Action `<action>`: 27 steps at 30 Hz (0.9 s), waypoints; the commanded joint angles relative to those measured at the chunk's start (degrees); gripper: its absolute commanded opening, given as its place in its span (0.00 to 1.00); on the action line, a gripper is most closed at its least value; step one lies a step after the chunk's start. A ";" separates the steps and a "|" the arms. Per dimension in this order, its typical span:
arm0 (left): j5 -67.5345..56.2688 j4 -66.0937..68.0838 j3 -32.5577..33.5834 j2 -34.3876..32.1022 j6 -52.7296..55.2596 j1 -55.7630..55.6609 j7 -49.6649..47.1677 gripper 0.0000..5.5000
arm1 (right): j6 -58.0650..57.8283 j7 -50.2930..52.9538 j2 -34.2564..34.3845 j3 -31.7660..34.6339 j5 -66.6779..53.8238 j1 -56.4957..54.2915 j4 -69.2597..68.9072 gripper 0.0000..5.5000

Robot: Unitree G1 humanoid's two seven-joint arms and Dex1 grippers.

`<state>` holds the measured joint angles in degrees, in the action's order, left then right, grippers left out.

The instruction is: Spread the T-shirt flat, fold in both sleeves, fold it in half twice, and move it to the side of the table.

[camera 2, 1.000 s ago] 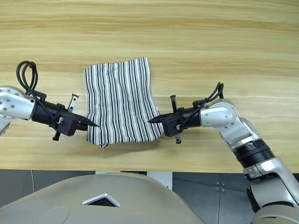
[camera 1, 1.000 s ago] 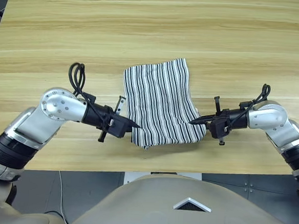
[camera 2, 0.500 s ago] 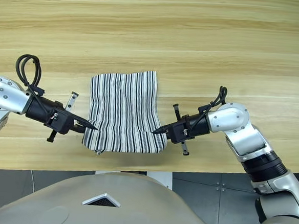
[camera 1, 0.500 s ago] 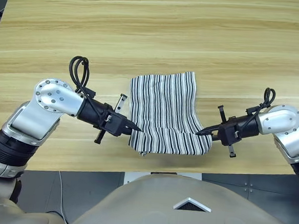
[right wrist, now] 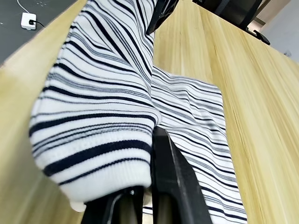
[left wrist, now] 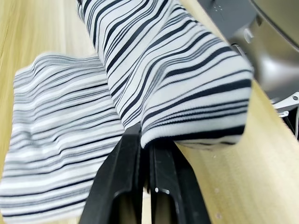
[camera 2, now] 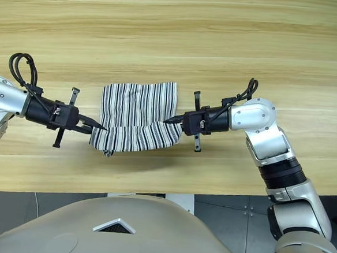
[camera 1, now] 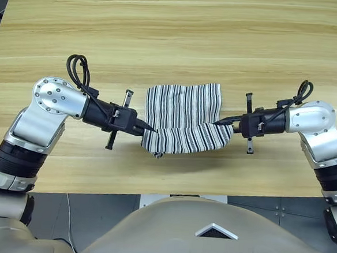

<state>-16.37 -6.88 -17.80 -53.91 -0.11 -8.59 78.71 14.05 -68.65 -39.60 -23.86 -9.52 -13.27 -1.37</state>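
A pale wooden table spans the view, with grey floor past its near edge. The striped T-shirt, already folded, lies near that edge, its far half flat on the wood. The left gripper and right gripper each pinch a near corner, fingers closed on the fabric, holding that edge raised.

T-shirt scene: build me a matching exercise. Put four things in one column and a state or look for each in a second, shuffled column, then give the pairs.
1. T-shirt
2. left gripper
3. right gripper
4. table

A. light wood grain
B. shut on the cloth's near edge, robot's right side
C. striped, near edge raised
D. shut on the cloth's near edge, robot's left side

Pairs: 1-C, 2-D, 3-B, 4-A
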 commanded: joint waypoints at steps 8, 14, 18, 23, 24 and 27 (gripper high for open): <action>4.25 10.52 1.51 6.20 0.74 -4.75 -3.46 0.02 | 1.23 4.09 5.68 0.23 6.98 -5.35 9.17 0.02; 6.53 15.87 1.22 9.60 1.01 -6.82 -5.16 0.02 | 3.69 6.31 9.27 0.08 10.20 -9.20 16.96 0.02; 8.46 20.66 0.88 12.17 1.47 -9.17 -6.45 0.02 | 5.37 7.30 11.31 -0.29 11.94 -10.80 21.95 0.02; 11.56 29.06 -0.06 16.98 2.54 -12.16 -9.44 0.11 | 6.42 9.14 14.44 -0.48 13.89 -12.09 29.19 0.08; 11.78 30.41 0.04 17.72 2.70 -12.26 -9.87 0.14 | 6.66 9.54 14.87 -0.37 14.10 -12.16 30.50 0.12; 10.24 32.83 1.42 19.22 4.33 -12.30 -9.27 0.22 | 5.96 9.51 16.54 1.38 11.90 -11.88 32.59 0.21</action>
<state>-5.36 24.64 -17.60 -35.58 2.40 -20.06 69.49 20.99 -58.99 -24.39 -23.92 4.21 -24.39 30.12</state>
